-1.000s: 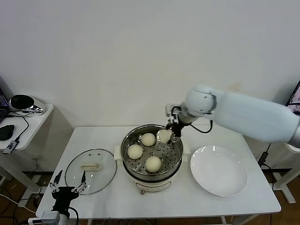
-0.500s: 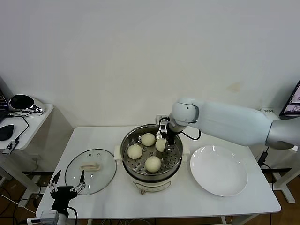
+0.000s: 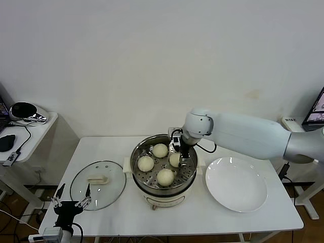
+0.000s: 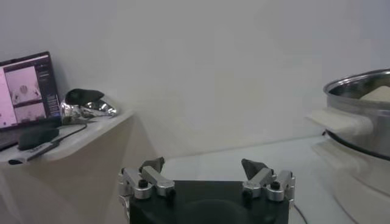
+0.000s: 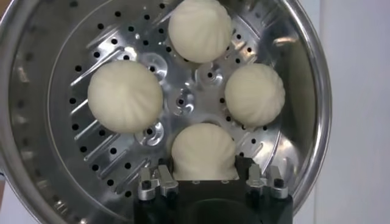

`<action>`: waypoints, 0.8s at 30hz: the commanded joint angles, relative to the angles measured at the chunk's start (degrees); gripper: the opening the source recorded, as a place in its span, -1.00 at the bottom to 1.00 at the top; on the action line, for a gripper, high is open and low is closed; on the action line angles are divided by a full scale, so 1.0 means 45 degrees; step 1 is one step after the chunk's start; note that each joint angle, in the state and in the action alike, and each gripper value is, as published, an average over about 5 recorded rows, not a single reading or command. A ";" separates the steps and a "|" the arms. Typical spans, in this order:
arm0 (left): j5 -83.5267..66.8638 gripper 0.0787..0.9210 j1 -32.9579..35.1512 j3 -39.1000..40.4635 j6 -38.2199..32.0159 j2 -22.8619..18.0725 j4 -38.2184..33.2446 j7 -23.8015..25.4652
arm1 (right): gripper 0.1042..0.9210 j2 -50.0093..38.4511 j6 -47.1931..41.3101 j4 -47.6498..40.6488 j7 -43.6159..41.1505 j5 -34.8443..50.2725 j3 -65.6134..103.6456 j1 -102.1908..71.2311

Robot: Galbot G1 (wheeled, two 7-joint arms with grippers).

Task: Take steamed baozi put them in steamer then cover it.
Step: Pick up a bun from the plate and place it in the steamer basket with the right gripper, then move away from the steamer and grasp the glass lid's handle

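The steamer (image 3: 188, 178) stands mid-table on its cream-white base. Three steamed baozi lie loose on its perforated tray, at the far side (image 3: 160, 150), the left (image 3: 146, 163) and the near side (image 3: 165, 176). My right gripper (image 3: 177, 153) reaches down into the pot and is opening around the fourth baozi (image 3: 175, 160), low over the tray's right side. In the right wrist view the gripper (image 5: 204, 169) flanks this baozi (image 5: 204, 151). The cover (image 3: 97, 185) lies flat on the table left of the steamer. My left gripper (image 3: 72, 204) is open and empty by the table's front left corner.
A flat white plate (image 3: 236, 183) lies right of the steamer. A side table (image 3: 28, 132) with a mouse and a shiny object stands at far left. In the left wrist view the steamer's wall (image 4: 365, 115) rises at the right.
My right gripper has carried the fourth baozi from the steamer's far right rim down and inward to the tray. The left arm has not moved.
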 commanded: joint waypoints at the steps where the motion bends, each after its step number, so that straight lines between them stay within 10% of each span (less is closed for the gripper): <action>1: -0.0009 0.77 -0.0018 -0.0017 0.0043 0.0032 -0.0056 0.0034 | 0.72 -0.1492 0.0004 0.1510 -0.0059 0.0161 0.0503 0.0606; 15: -0.0011 0.77 -0.0031 0.0020 -0.0101 -0.0010 -0.0032 0.0090 | 0.76 -0.7333 0.3627 0.6000 0.8810 0.2457 0.9452 -0.9077; 24: 0.0200 0.77 0.0005 0.0293 -0.0502 -0.0252 0.0117 0.0080 | 0.76 -0.4311 0.7142 0.6346 1.0389 -0.1529 1.9593 -1.9937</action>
